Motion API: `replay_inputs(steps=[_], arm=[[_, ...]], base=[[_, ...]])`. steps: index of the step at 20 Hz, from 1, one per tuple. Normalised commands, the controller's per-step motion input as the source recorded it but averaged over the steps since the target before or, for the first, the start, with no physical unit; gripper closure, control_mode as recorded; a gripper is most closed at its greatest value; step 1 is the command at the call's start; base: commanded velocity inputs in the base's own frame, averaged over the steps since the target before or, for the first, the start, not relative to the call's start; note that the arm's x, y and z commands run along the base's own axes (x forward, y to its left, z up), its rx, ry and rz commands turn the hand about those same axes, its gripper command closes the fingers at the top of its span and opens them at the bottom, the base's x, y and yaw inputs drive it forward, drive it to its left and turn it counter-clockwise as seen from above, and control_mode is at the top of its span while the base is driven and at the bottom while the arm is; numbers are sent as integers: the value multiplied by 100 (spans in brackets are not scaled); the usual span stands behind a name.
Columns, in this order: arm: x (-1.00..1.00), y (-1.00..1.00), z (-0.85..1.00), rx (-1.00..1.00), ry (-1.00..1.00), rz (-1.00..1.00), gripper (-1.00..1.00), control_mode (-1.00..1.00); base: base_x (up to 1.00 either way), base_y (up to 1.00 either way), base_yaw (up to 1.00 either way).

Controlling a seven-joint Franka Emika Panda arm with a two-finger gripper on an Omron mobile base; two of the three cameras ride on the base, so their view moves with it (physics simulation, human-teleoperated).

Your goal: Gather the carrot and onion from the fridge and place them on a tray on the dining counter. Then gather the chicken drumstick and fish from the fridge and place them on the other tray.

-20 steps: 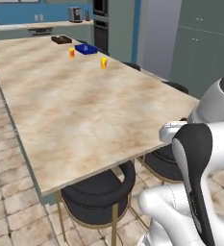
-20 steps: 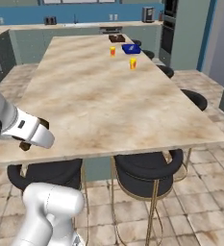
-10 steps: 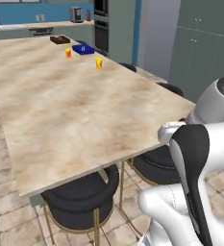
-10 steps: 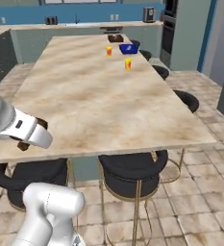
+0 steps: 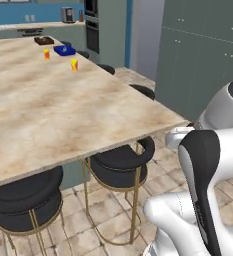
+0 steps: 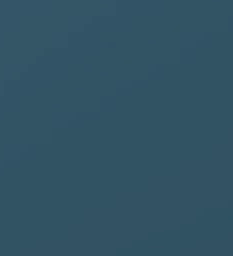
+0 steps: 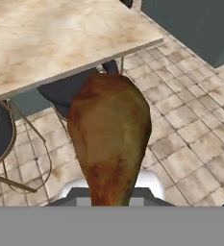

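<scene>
Chicken drumstick [image 7: 109,137], glossy brown and tapered, pinched in the end effector, hanging off the counter's [image 5: 48,115] near corner above tiled floor [image 7: 190,129]. Marble-patterned counter mostly bare; black round stools [image 5: 120,162] tucked under its near edge; small items by far edge.

The chicken drumstick [image 7: 109,137] is browned and glossy, its thick end up in the hand view. It hangs above the tiled floor [image 7: 190,129], beside the table [image 7: 51,33] edge.

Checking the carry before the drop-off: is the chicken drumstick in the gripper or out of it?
In it: the chicken drumstick rises from the bottom of the hand view, hanging over floor tiles.
</scene>
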Motion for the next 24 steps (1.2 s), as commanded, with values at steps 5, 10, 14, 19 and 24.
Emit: replay_inputs(steps=[5,10,14,19,24], arm=[[0,0,0,0,0,0,100,100],[0,0,0,0,0,0,100,100],[0,0,0,0,0,0,100,100],[0,0,0,0,0,0,100,100],[0,0,0,0,0,0,100,100]], base=[[34,-100,9],[48,-100,11],[67,-100,13],[92,-91,16],[100,-78,19]])
